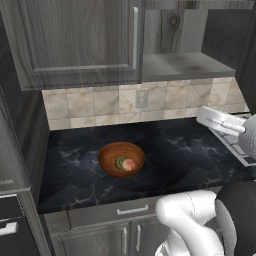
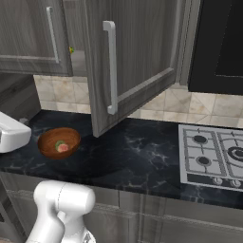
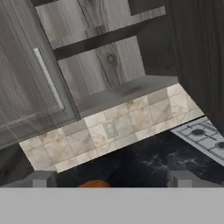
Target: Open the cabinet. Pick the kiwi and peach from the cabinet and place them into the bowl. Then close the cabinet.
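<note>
In the left base view, the cabinet (image 1: 75, 45) hangs at ten o'clock with its left door shut and its silver bar handle (image 1: 135, 37) upright along the door's right edge. To the right of that door the cabinet stands open, what shows of its shelf (image 1: 185, 65) bare. Below, on the black marble counter (image 1: 190, 155), sits the wooden bowl (image 1: 111, 151), just left of centre, with the kiwi (image 1: 120, 162) and the peach (image 1: 129, 165) touching each other inside it, kiwi on the left.

In the right base view, the bowl lies at nine o'clock, and the open right door (image 2: 133, 61) swings out over the counter, with the stove (image 2: 211, 156) at three o'clock.

In the hand view, the claw (image 3: 111, 179) has its two grey fingertips (image 3: 41, 179) set wide apart at the bottom edge, nothing between them. The orange-brown rim of the bowl peeks up between the tips, near the left one, at about seven o'clock. The open cabinet shelf lies above, at twelve o'clock, well apart from the claw.
</note>
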{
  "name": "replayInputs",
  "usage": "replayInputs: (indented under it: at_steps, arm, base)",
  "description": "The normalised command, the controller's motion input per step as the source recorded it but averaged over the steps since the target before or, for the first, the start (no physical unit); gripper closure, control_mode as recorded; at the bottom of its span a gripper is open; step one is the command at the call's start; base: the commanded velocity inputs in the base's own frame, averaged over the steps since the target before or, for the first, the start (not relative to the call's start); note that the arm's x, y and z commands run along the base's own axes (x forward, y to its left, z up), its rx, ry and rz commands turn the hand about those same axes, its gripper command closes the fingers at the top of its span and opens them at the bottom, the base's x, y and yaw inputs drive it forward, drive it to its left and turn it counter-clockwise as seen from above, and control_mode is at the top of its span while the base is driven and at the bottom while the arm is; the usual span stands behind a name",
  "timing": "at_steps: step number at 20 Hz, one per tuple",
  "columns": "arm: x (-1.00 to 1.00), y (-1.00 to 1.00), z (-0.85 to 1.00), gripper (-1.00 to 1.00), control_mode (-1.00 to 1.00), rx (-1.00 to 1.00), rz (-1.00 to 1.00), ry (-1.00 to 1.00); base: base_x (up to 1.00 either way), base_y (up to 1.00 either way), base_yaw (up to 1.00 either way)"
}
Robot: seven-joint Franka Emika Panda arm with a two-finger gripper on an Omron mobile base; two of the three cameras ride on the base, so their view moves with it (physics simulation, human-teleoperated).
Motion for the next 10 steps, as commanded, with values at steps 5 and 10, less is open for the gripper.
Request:
replayInputs:
  at_steps: [5, 10]
  arm:
    - [-0.99, -0.66, 0.0, -1.0, -1.0, 0.08, 0.0, 0.0]
    - [-0.7, -0.94, 0.0, -1.0, -1.0, 0.14, 0.0, 0.0]
  base:
    - [0.0, 0.0, 0.0]
    - [0.0, 0.0, 0.0]
